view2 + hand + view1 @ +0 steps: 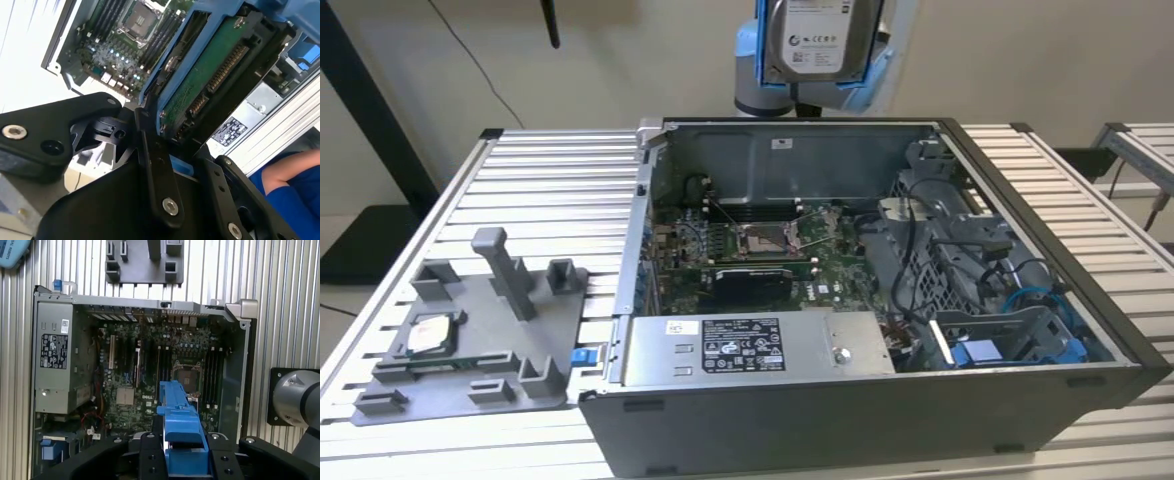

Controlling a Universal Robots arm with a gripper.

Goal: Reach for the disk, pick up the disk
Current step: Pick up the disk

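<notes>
The disk, silver-grey with a white label and blue rails on both sides, hangs upright high above the open computer case's back wall. My gripper is shut on it. In the second wrist view the disk's green circuit board and blue rail stand between my black fingers. In the first wrist view the disk's blue rail rises edge-on from the gripper, above the motherboard.
The case lies open on a slatted aluminium table, with its power supply at the front and cables and a drive cage at the exterior view's right. A grey fixture carrying a small silver processor chip sits at the left. A person's blue sleeve is near.
</notes>
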